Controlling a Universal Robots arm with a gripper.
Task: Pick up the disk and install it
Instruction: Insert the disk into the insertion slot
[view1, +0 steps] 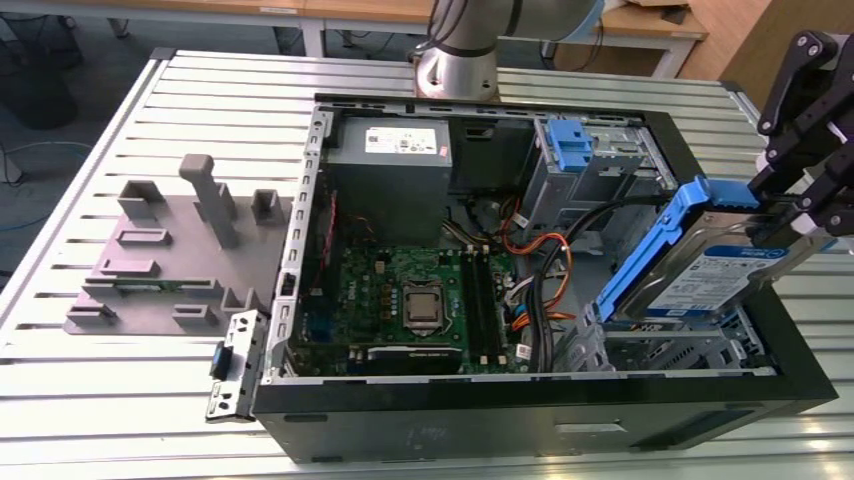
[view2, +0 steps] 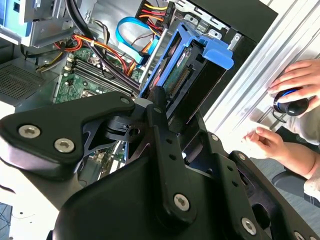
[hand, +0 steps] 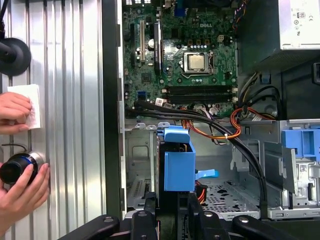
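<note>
End effector (view1: 798, 222) clamped on the disk (view1: 694, 262), disk tilted, above drive bay (view1: 674, 352) of open computer case (view1: 534, 392)

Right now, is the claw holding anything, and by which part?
Yes: the claw is shut on the disk, gripping its raised end; the other end slants down toward the metal bay.

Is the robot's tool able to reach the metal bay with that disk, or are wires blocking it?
Probably yes. The tool holds the disk tilted right above the open bay, and the cables seem to run beside it, not across.
</note>
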